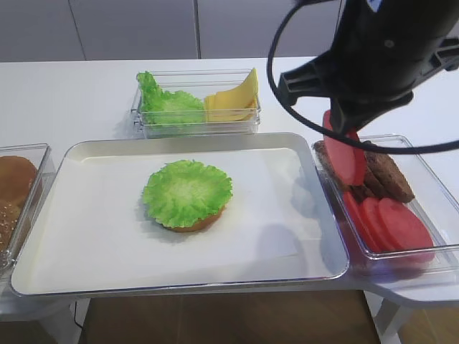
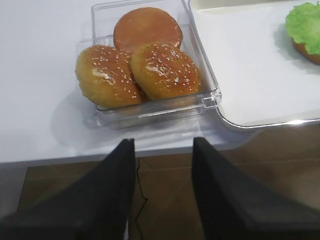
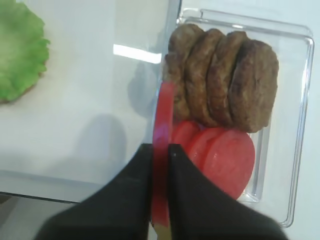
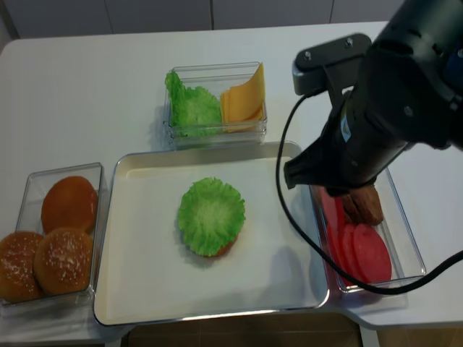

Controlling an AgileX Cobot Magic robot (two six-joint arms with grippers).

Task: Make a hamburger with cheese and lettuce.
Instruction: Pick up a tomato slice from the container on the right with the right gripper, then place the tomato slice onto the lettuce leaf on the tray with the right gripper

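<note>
The hamburger (image 1: 186,197) (image 4: 211,217), a bun half under a ruffled green leaf, lies in the middle of the paper-lined tray (image 1: 93,229). More lettuce (image 1: 168,106) and the cheese (image 1: 233,100) sit in a clear box behind the tray. My right gripper (image 3: 161,147) is shut on a round red slice (image 3: 163,115) held on edge. It hangs above the right box's left rim (image 1: 348,156), beside the tray. My left gripper (image 2: 164,142) is open and empty at the table's front edge, near the bun box.
The clear box (image 3: 300,125) on the right holds dark patties (image 3: 225,80) and red slices (image 3: 225,155). At the left, another clear box (image 2: 207,95) holds sesame buns (image 2: 162,70). The right arm's black cable (image 4: 289,217) loops over the tray's right side.
</note>
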